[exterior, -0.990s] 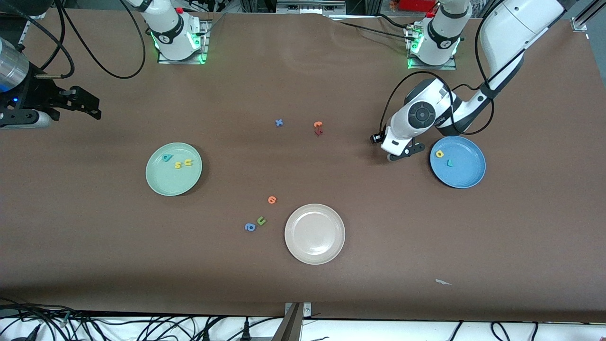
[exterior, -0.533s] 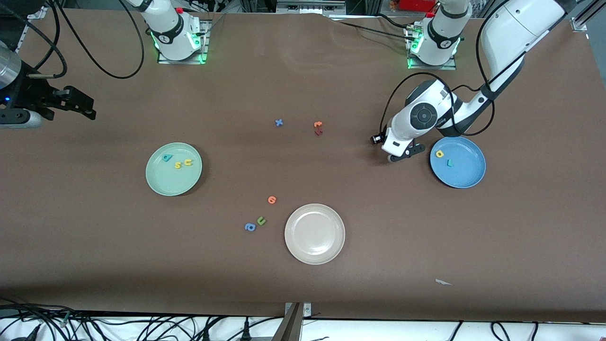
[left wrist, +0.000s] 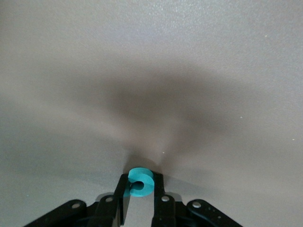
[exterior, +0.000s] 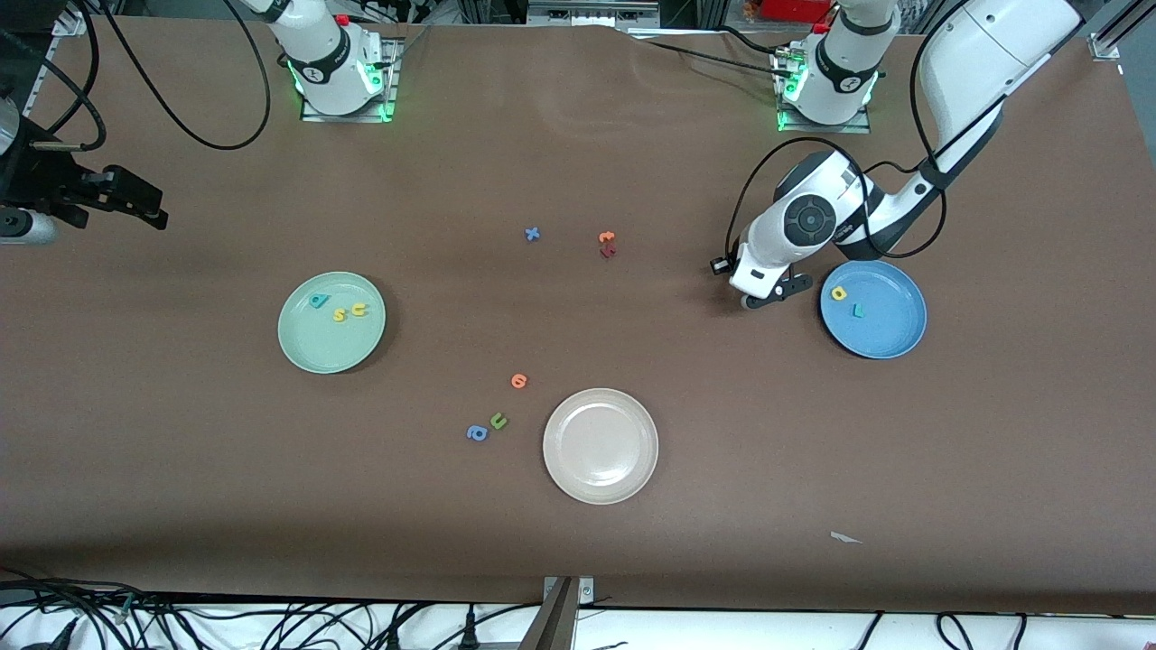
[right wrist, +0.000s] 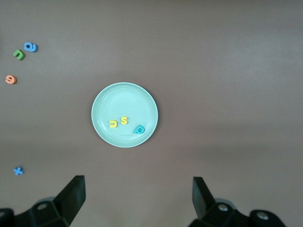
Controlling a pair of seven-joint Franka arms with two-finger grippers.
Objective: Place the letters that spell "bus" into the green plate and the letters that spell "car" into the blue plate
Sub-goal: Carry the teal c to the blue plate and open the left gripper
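Observation:
My left gripper point(exterior: 768, 296) is down at the table beside the blue plate point(exterior: 890, 329), on its side toward the table's middle. In the left wrist view the gripper point(left wrist: 140, 185) is shut on the teal "c" point(left wrist: 141, 181). A yellow "a" point(exterior: 839, 292) and a pale-teal "r" point(exterior: 858, 311) lie in the blue plate. The green plate point(exterior: 330, 348) holds the teal "b" point(exterior: 318, 301), yellow "s" point(exterior: 340, 315) and yellow "u" point(exterior: 359, 310). My right gripper point(exterior: 149, 206) hangs open at the right arm's end of the table, and its wrist view shows the green plate point(right wrist: 123, 97) below it.
A cream-white plate point(exterior: 601, 445) sits near the front camera. Beside it lie an orange letter point(exterior: 518, 381), an olive "u" point(exterior: 498, 421) and a blue "a" point(exterior: 476, 433). A blue "x" point(exterior: 533, 234) and orange and dark-red letters point(exterior: 607, 244) lie mid-table.
The left gripper's fingers have come together on the teal "c". The right gripper has drifted farther toward the right arm's end of the table.

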